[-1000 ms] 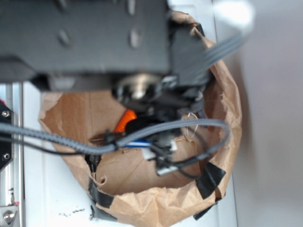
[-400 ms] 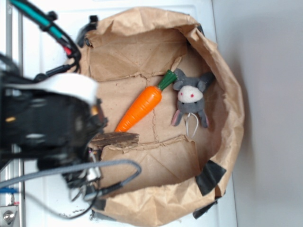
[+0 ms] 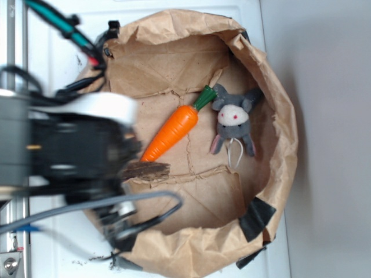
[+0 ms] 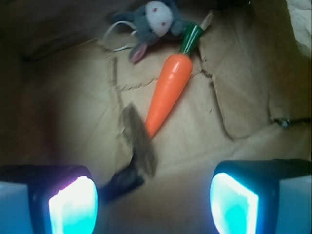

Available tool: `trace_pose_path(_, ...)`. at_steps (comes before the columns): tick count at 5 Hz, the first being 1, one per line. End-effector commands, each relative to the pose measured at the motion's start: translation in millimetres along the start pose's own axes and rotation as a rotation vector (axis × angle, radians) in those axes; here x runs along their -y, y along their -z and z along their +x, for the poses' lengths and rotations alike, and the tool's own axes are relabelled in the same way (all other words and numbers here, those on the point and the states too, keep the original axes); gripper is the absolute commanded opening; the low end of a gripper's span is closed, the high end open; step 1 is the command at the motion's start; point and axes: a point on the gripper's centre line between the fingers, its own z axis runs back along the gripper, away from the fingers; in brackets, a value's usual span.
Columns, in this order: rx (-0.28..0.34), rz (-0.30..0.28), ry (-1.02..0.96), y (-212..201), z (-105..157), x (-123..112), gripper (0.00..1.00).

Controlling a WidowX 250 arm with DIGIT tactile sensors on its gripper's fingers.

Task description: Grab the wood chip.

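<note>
The gripper (image 4: 153, 195) hangs over the left side of the brown paper bag (image 3: 278, 133) with its fingers spread wide, apparently to straddle the target. The wood chip (image 4: 138, 141) lies flat on the bag's floor just ahead of the fingers, nearer the left one, its far end beside the tip of the orange carrot (image 4: 169, 92). Nothing is gripped yet.

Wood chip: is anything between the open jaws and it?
Nothing visible. In the wrist view the wood chip lies ahead of the gripper, nearer its left side. The carrot lies beyond it.
</note>
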Motion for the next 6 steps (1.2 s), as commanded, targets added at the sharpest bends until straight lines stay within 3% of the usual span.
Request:
trace_pose_path(1,0.041,0.028,-0.07,7.2,56.0,-7.1,1.0)
trace_pose_path(2,0.044,0.053,-0.04,32.3,54.5,-6.5,1.0)
trace_pose_path(4,-0.104,-0.087,0.09,61.0,14.7,11.5,1.0)
trace_pose_path(5,-0.05,-0.036,0.051,71.4,18.8,9.6,0.0)
trace_pose_path(6,0.019,-0.014,0.042,73.4,24.0,4.3,0.0)
